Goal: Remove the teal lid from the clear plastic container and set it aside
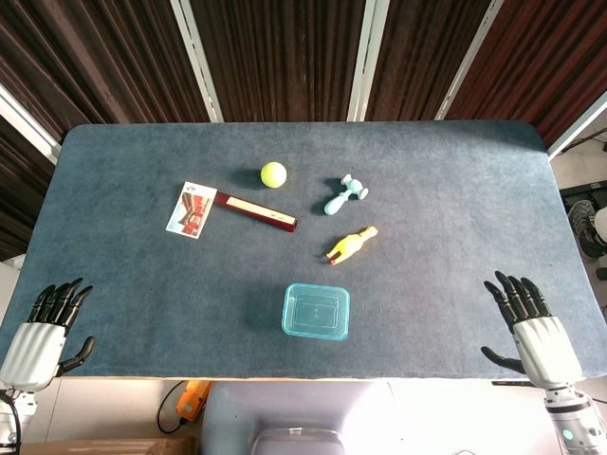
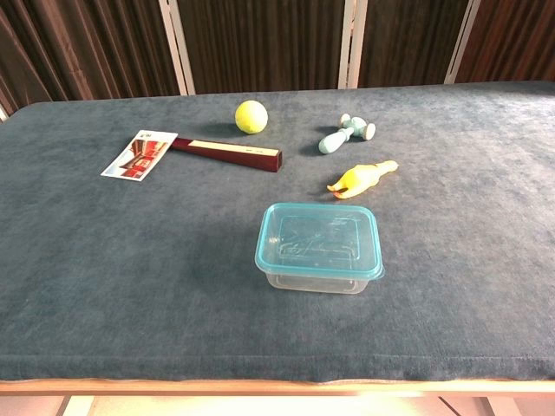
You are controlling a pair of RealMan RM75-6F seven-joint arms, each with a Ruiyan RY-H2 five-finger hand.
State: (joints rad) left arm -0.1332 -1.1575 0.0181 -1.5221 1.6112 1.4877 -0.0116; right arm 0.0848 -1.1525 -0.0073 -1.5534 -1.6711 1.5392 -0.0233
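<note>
Sitting near the table's front edge, the clear plastic container (image 2: 317,276) is seen with its teal lid (image 2: 317,239) fully seated; nothing is yet done; the left hand (image 1: 45,322) and right hand (image 1: 531,322) are held empty, fingers apart, well away.

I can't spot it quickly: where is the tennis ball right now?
The ball sits toward the table's far side, left of centre in both views, just beyond the dark red stick and left of the teal toy.
</note>
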